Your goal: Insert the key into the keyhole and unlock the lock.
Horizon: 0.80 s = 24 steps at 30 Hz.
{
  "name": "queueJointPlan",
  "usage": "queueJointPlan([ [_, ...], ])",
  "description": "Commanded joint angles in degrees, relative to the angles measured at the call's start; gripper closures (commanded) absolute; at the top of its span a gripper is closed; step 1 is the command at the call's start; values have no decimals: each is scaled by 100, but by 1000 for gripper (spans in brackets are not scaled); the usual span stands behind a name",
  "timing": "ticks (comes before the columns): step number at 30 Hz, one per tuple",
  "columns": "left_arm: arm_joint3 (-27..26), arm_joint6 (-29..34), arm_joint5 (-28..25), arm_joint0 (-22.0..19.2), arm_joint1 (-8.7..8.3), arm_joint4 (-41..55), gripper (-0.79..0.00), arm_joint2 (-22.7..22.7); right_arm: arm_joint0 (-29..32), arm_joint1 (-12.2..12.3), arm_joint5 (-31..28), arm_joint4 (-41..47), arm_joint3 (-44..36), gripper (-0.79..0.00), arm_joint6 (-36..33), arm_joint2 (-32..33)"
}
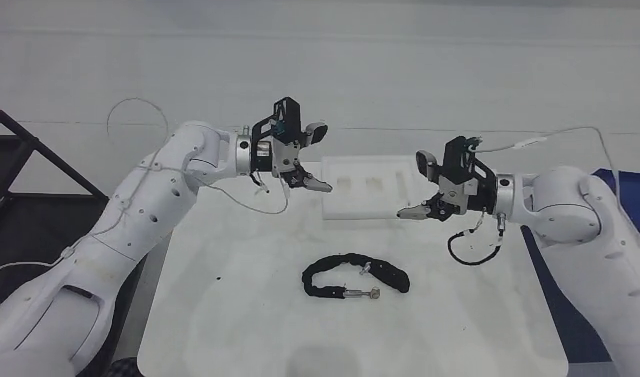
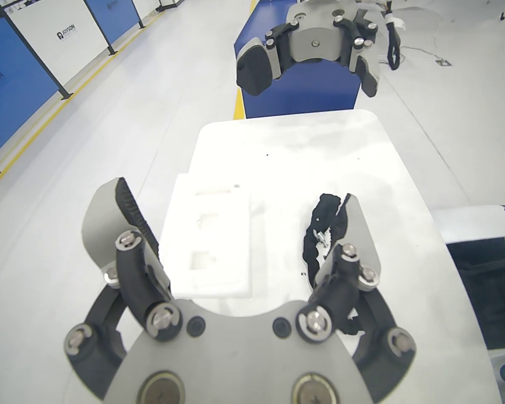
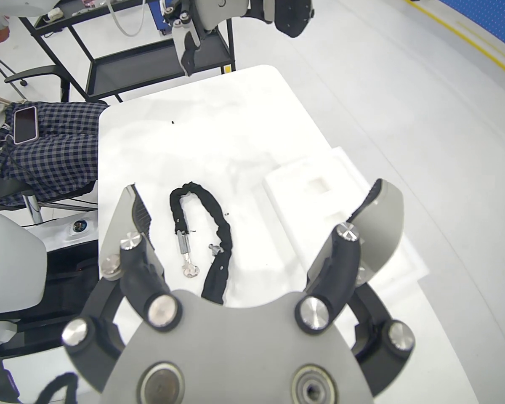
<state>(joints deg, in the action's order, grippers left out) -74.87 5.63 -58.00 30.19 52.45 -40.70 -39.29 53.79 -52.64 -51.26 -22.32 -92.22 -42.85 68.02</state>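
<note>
1 black fabric-sleeved chain lock, mid white table, arched, both ends toward the near edge. 1 small silver key at its cylinder end, long axis along the near edge, bow toward the right edge; can't tell if it's seated. 1 white foam block at the far edge. Left gripper and right gripper both spread, holding nothing.

Bright and even all round here, soft light from overhead, hardly any hard shadows. In the left wrist view the white table glares out, and the white foam block nearly melts into it. The black chain lock contrasts strongly. In both wrist views we see the table's straight edges bow.
</note>
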Motion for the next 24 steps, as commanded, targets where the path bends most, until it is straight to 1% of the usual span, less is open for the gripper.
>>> queueJointPlan([
  [1,4,473,0,-265,-73,686,-785,164,-212,14,-104,176,258,-785,-102,30],
  [3,35,796,0,-488,-137,1243,-785,216,-421,25,-192,389,390,-785,-243,17],
  [7,116,1459,0,-866,-256,1985,-785,241,-787,46,-268,700,634,-785,-497,-17],
  [12,48,2180,0,-1110,-344,2593,-785,354,-1074,48,-286,925,843,-785,-569,-114],
  [24,48,2179,0,-1109,-344,2592,-784,353,-1074,48,-286,925,843,-785,-569,-114],
])
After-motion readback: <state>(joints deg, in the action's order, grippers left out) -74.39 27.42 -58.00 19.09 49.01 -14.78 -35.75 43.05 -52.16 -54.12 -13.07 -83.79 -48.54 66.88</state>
